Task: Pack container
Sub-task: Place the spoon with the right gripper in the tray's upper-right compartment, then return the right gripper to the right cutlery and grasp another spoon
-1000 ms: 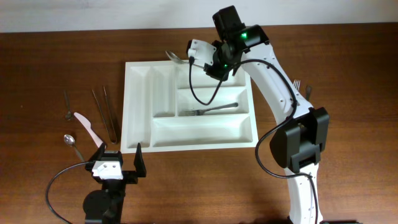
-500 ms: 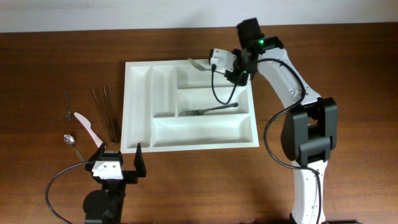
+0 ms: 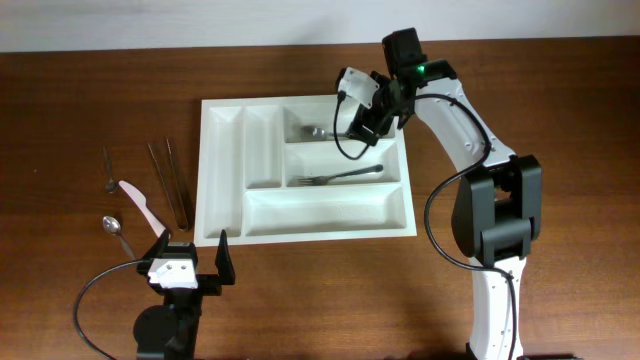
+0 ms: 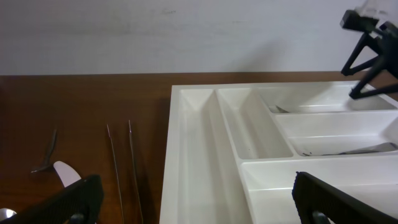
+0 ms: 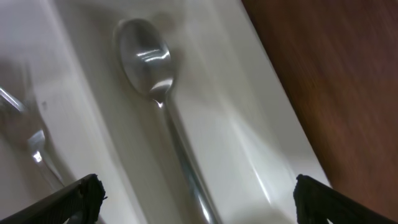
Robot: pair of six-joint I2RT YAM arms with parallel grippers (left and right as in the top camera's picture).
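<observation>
**Overhead.** 1 white rectangular plastic cutlery tray (image 3: 320, 212) with 5 compartments, lying flat mid-table on the brown wooden table (image 3: 560, 100).
- Top long compartment: 1 steel spoon (image 3: 314, 131).
- Middle long compartment: 1 steel fork (image 3: 336, 177).
- I see the right gripper (image 3: 365, 120) over the right half of the top compartment, jaws spread and holding nothing.
- Left gripper (image 3: 192, 246) is near the tray's front-left corner, jaws wide and empty.
- On the table left of the tray: 2 thin dark rods (image 3: 172, 182), 1 small steel utensil (image 3: 108, 170), 1 pale pink knife (image 3: 140, 205), 1 steel teaspoon (image 3: 116, 232).

**Left wrist.**
- Left gripper (image 4: 193, 205) with its 2 black fingertips (image 4: 62, 199) far apart and nothing between them.
- Tray (image 4: 199, 155) ahead and to the right.
- Rods (image 4: 124, 162), small utensil (image 4: 46, 155) and knife (image 4: 65, 174) on the wood to the left.
- Right gripper (image 4: 373, 56) at the upper right, above the tray.

**Right wrist.**
- Right gripper (image 5: 199, 205) with its fingertips (image 5: 68, 199) at opposite lower corners.
- The spoon (image 5: 155, 81) lies loose on the tray (image 5: 249, 143) floor, touched by neither finger.
- The blurred metal at the left edge is the fork.
</observation>
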